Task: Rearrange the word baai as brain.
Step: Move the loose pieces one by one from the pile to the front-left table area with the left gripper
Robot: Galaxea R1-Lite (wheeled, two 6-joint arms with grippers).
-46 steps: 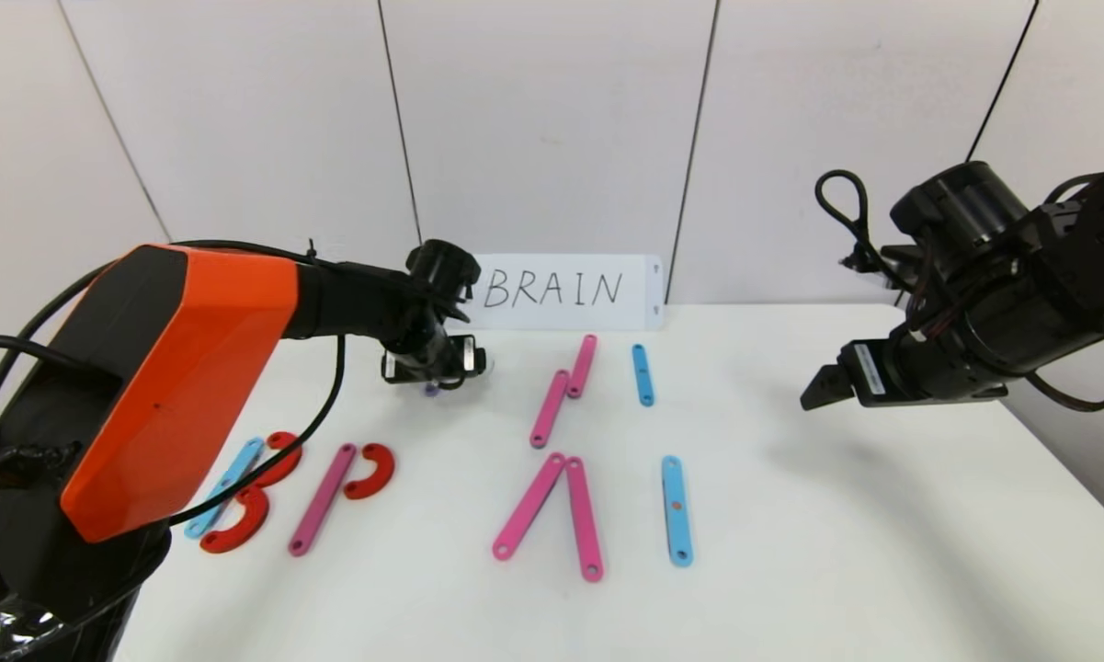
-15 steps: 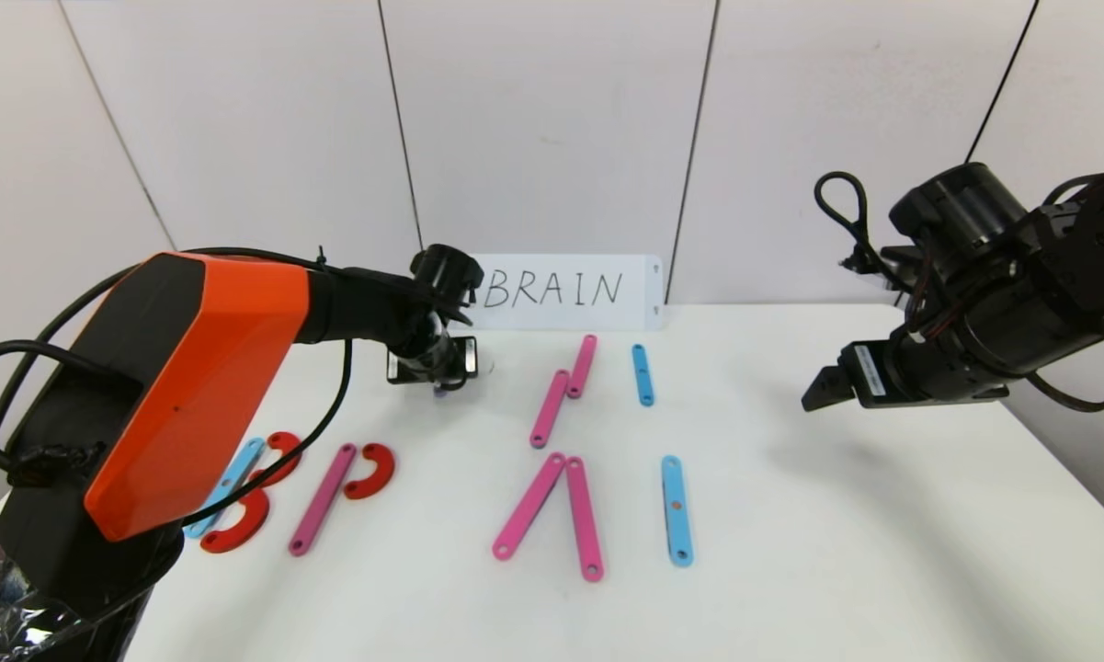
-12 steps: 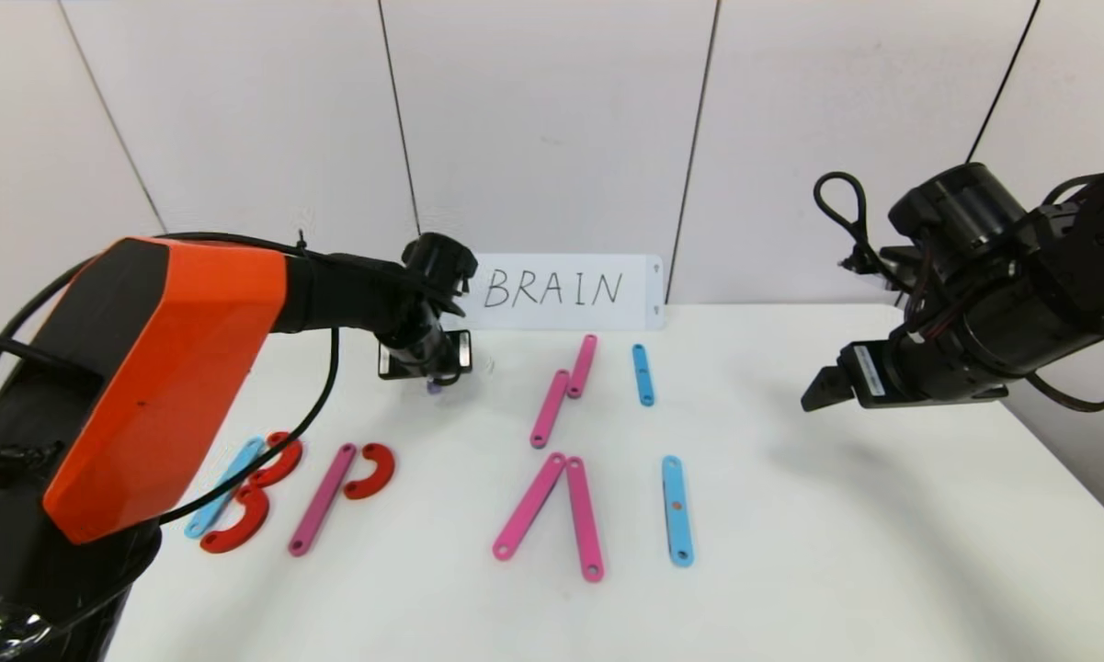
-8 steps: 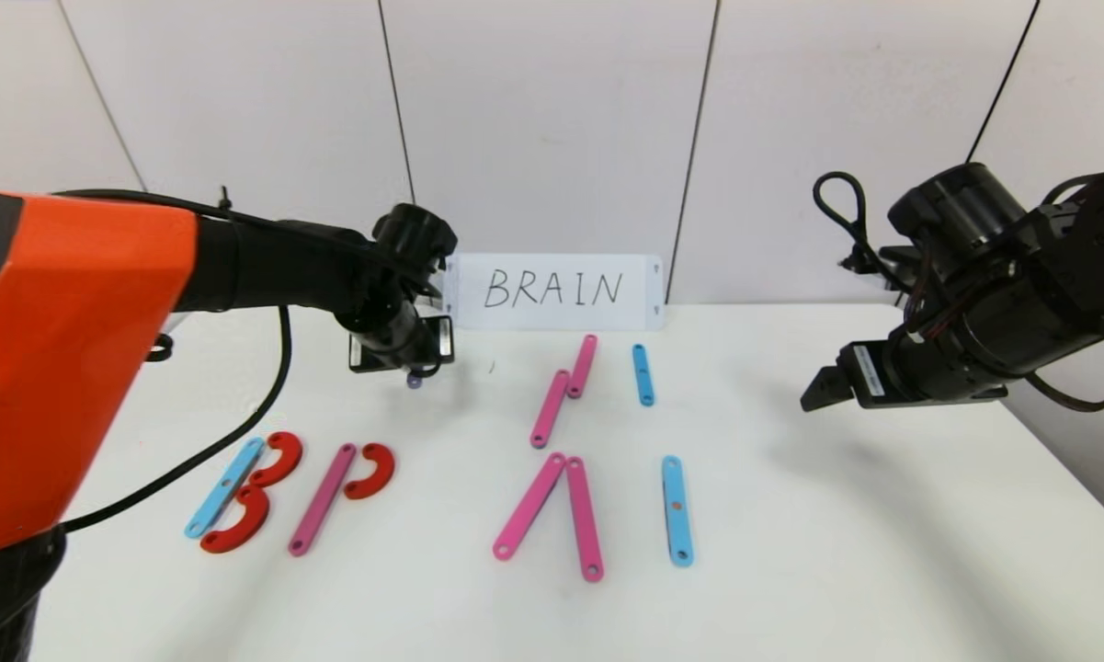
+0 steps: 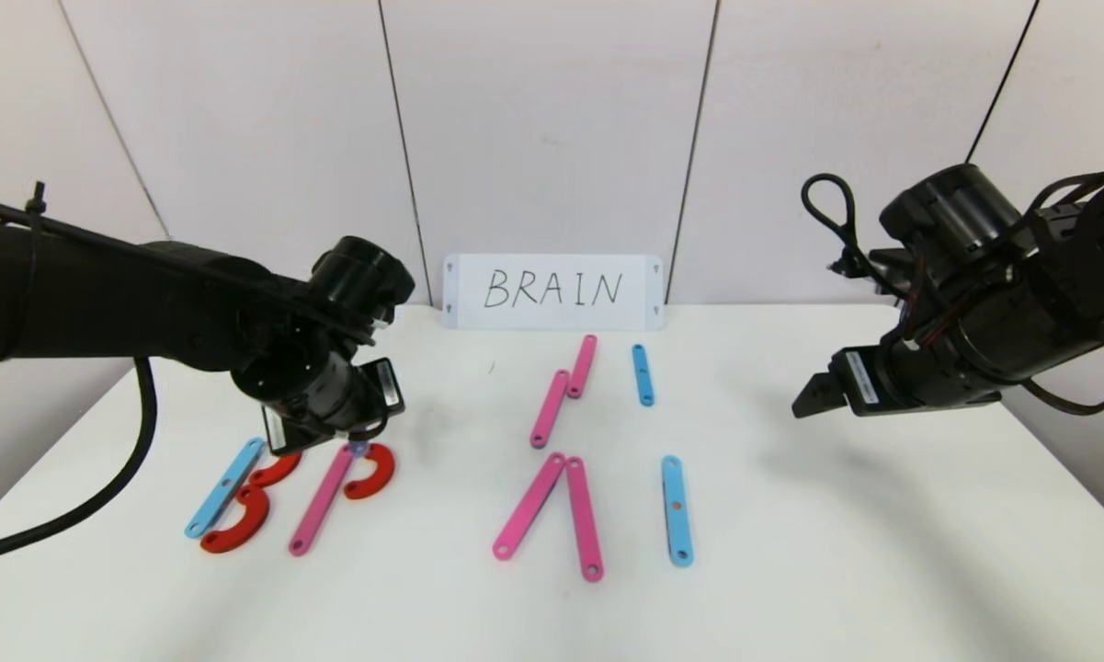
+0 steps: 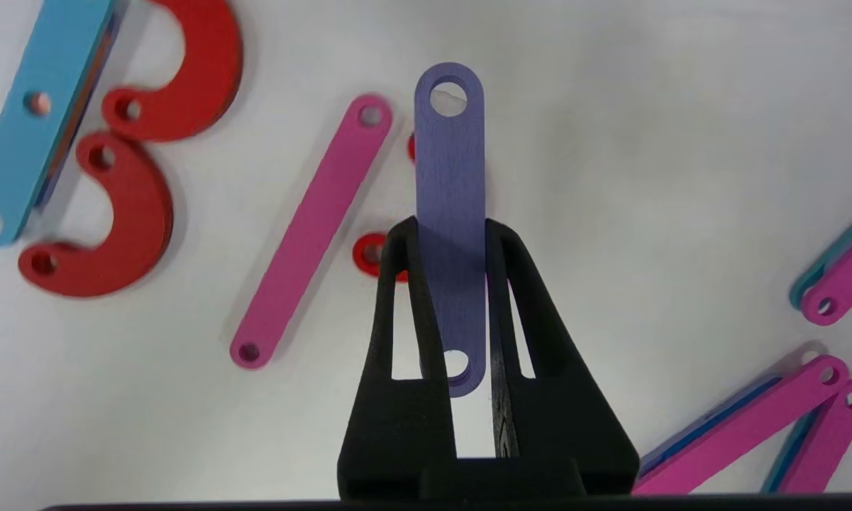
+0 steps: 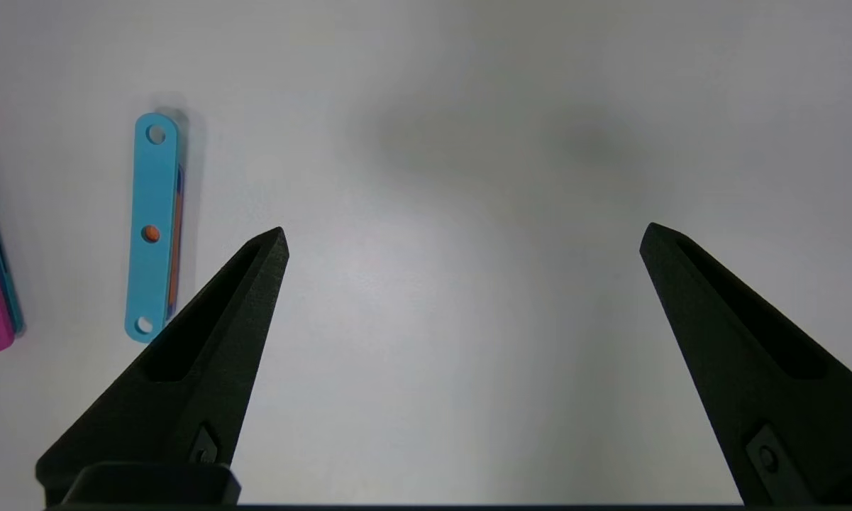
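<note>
Your left gripper (image 6: pixel 452 234) is clamped on the purple strip (image 6: pixel 450 163); drop its free end just below the red arc (image 5: pixel 373 471), angled outward as R's leg.

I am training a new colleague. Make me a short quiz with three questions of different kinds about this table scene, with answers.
1. True or false: the left pincer holds a purple strip.
2. Which pincer is open: A left, B right?
3. Fill in: the white card reads ____.

Key: 1 true; 2 B; 3 BRAIN.
</note>
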